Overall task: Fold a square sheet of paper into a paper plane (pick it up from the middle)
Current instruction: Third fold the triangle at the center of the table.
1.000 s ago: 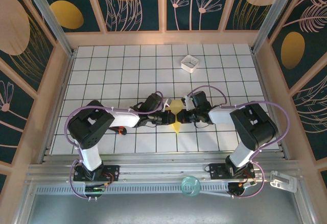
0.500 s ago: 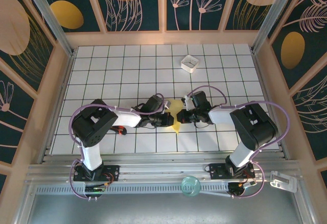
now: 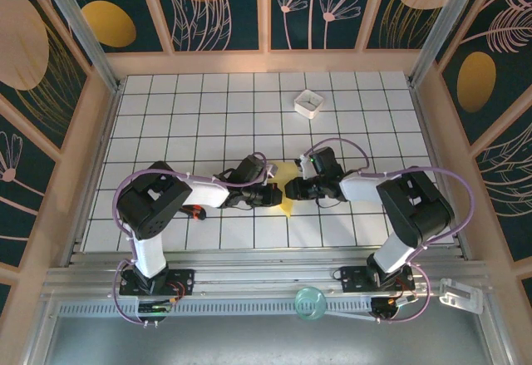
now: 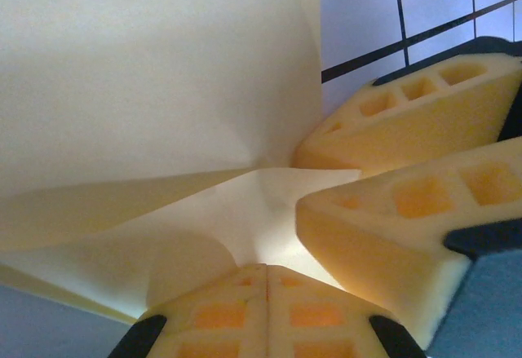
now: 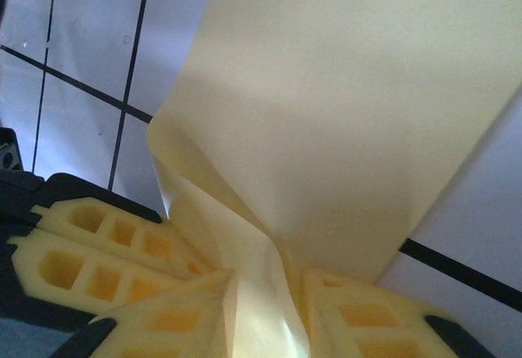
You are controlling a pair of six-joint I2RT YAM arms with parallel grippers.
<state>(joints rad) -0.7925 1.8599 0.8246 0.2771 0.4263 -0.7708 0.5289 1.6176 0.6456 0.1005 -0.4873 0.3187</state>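
The yellow sheet of paper (image 3: 286,206), folded into creased flaps, rests between both grippers on the grid table (image 3: 208,124). My left gripper (image 3: 279,194) comes in from the left and is shut on it; in the left wrist view (image 4: 267,267) its pads meet on the paper (image 4: 163,89). My right gripper (image 3: 292,189) faces it from the right. Its jaws (image 5: 265,280) stand apart, with a strip of the paper (image 5: 351,89) running loosely through the gap. The right fingers (image 4: 391,130) almost touch the left fingers (image 5: 106,244).
A small white square box (image 3: 308,103) sits at the back of the table. A small red object (image 3: 195,212) lies by the left arm. A teal round disc (image 3: 311,303) rests on the front rail. Wooden walls bound the table on three sides.
The right gripper's jaws have parted from shut. The left gripper has come down slightly and stays clamped. Less of the paper's tip shows below the grippers.
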